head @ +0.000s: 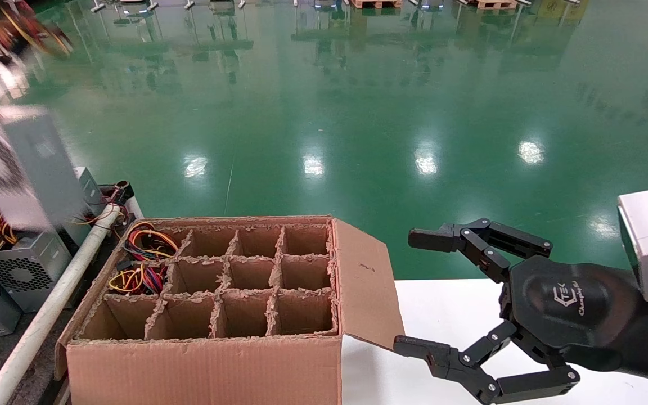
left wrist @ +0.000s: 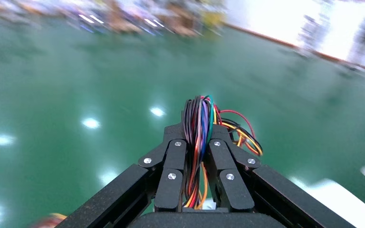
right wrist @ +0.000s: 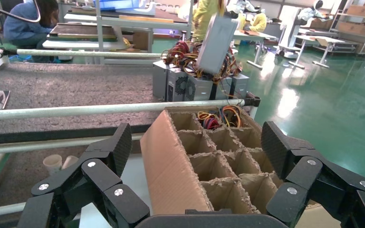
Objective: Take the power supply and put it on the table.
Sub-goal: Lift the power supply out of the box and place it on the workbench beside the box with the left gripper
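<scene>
1. Left gripper [left wrist: 197, 159]: seen only in its own wrist view, with the fingers [left wrist: 172, 171] drawn tight together on a bundle of coloured wires [left wrist: 198, 128]. These wires run up between the two fingers and loop over their tips. Green floor lies behind it.
2. Power supply [head: 23, 163]: a grey metal box, blurred, hanging tilted in the air at the far left of the head view. It is above the other units and touches none of them. In the right wrist view the same box [right wrist: 217, 38] stands raised over the stack, with wires trailing beneath it.
3. Table [right wrist: 52, 88]: a dark grey surface bordered by a long white tube [head: 48, 315], to the left of the cardboard box. Several similar grey supplies [head: 20, 270] with mesh vents and tangled wires rest on it near its far end.
4. Cardboard box [head: 217, 315]: open, divided into a grid of cells, and standing between the tube and the white tabletop [head: 453, 315]. Two cells on its left side hold coils of coloured wire [head: 135, 278]; the other visible cells show bare cardboard.
5. Right gripper [head: 442, 298]: jaws spread wide and holding nothing. It hovers over the white tabletop just right of the box flap.
</scene>
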